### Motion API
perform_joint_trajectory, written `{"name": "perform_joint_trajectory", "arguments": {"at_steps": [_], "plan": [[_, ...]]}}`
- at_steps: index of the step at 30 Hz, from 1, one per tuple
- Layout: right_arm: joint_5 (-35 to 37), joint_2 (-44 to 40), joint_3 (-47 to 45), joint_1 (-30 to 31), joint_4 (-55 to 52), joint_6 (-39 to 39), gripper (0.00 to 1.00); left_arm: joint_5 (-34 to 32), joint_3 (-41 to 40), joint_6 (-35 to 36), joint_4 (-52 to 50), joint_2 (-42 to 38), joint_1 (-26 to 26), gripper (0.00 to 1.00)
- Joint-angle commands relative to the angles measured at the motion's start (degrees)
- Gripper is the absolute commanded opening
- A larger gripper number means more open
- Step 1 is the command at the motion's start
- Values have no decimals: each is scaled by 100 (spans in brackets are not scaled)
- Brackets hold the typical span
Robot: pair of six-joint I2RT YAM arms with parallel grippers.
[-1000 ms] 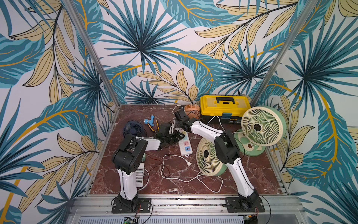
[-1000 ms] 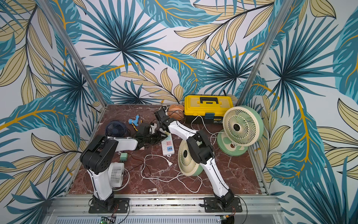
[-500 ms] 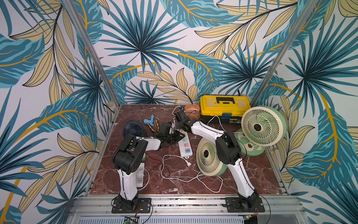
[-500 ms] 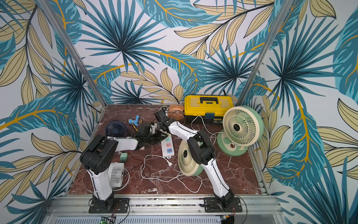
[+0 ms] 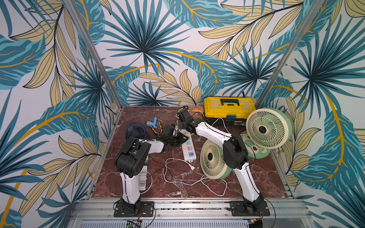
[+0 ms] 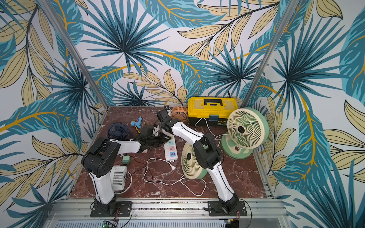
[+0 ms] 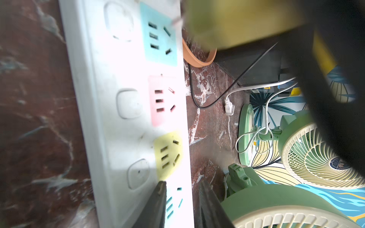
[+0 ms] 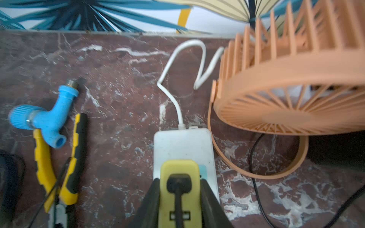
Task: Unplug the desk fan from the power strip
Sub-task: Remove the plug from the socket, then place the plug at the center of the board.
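Your right pincer [image 8: 180, 182] is clamped on the yellow plug [image 8: 179, 167] at the power strip [image 5: 189, 147] end nearest the orange fan [image 8: 276, 98]. Strip's flat on the desk [image 5: 262, 177]; left pincer [image 7: 182, 185] is narrow, tips on it farther from that fan.

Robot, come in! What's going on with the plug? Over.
Right gripper shut on yellow plug. Left gripper astride power strip edge, grip unclear. Plug looks lifted, blue socket empty. Orange fan close by.
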Motion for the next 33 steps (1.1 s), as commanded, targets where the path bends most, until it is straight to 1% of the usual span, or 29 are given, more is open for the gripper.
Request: {"name": "perform_joint_trajectory", "arguments": {"at_steps": [1,9,13,17,24,29,33], "plan": [[402,45,192,114,-360,-195,13,-435,-108,150,-1001,257,10,33],[432,-302,-143,25,-229,-235,13,-350,-96,159,-949,192,12,33],[458,-565,-379,-66,-210,-277,13,-245,-63,253,-878,18,18,34],[383,-929,-776,-222,-86,-244,13,-358,77,587,-1186,-388,17,35],[-39,-1466,-1353,-548,123,-49,13,-502,318,1023,-1685,-1042,18,40],[-83,-1697,-1758,-745,281,33,13,-415,285,1128,-1649,-1428,42,42],[-201,-1855,-2118,-870,415,127,13,-338,58,1051,-1343,-1826,215,43]]}}
